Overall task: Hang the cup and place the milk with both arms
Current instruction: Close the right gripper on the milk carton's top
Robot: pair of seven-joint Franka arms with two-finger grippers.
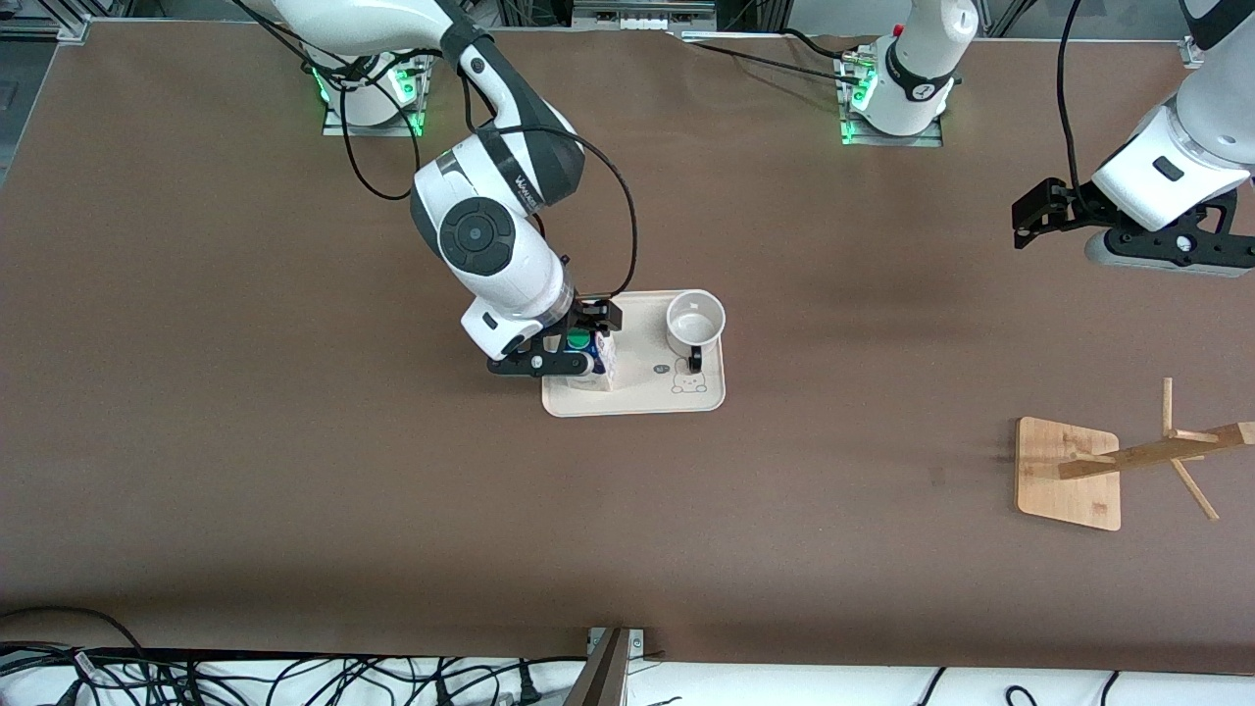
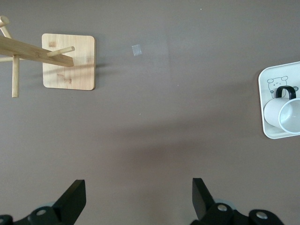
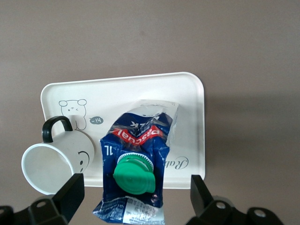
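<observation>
The milk [image 3: 138,140], a dark blue carton with a green cap [image 3: 135,176], stands upright on the white tray [image 1: 642,397], at the tray's end toward the right arm. My right gripper [image 1: 577,343] hangs over it, open, one finger [image 3: 70,193] on each side of the carton and neither touching. The white cup [image 1: 694,322] stands on the same tray beside the milk [image 1: 603,365], its black handle [image 3: 51,125] toward the front camera. My left gripper [image 1: 1034,216] waits open over bare table at the left arm's end, nothing between its fingers [image 2: 75,199].
A wooden rack [image 1: 1074,471] with pegs on a square bamboo base stands toward the left arm's end, nearer the front camera than the tray; it also shows in the left wrist view as the rack [image 2: 68,61]. A small clear tape square [image 2: 136,49] lies on the brown table.
</observation>
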